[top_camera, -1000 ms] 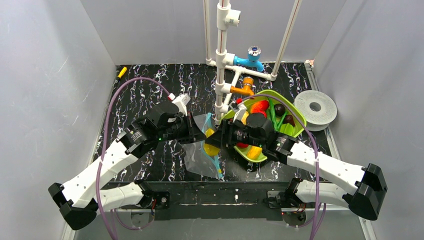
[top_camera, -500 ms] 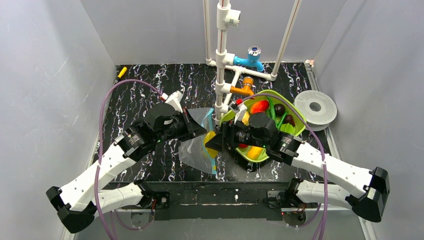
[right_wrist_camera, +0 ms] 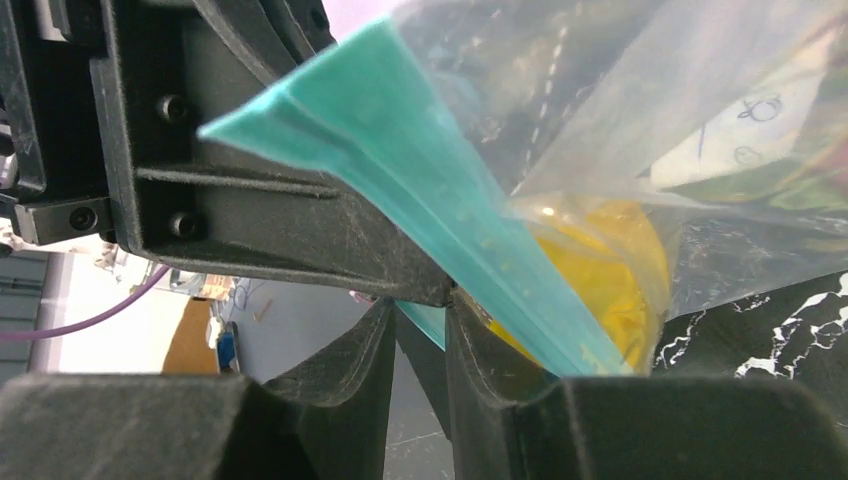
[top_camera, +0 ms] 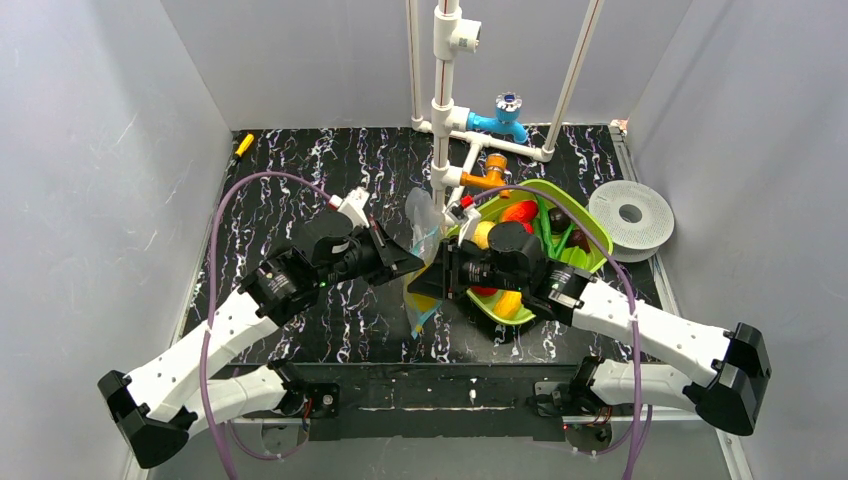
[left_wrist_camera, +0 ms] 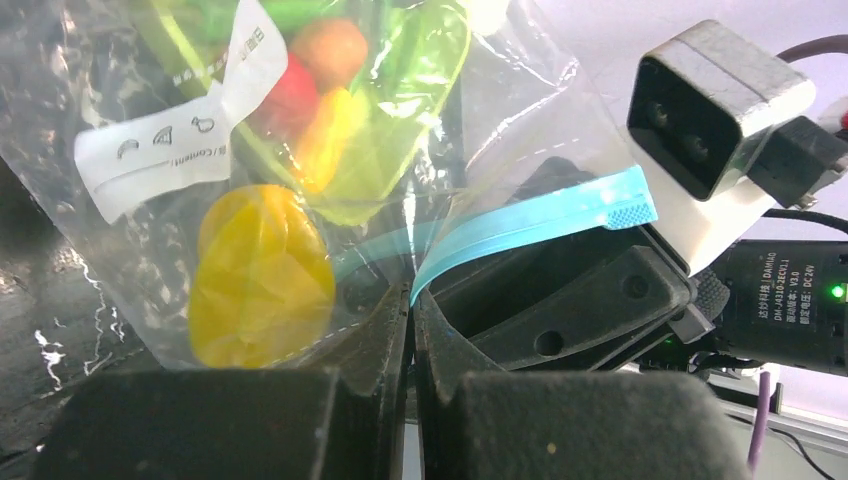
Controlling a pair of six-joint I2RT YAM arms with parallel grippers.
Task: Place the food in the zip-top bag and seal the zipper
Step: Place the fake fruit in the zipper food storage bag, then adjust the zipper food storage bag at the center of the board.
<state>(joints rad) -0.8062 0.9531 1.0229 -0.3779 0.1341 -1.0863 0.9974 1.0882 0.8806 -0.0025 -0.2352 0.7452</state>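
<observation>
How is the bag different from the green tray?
The bag is clear and crinkly; the tray is solid lime green. The bag is pinched by the left gripper; the tray sits on the table. The bag shows one yellow food; the tray has several. Both hold toy food.

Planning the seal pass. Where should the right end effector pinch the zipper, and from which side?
Best guess: pinch the flat zipper strip itself, right beside the left end effector clamping it, coming from the right, one finger per face. The strip looks thin and stiff; the zip-top bag film is slack and bulges round the yellow fruit.
</observation>
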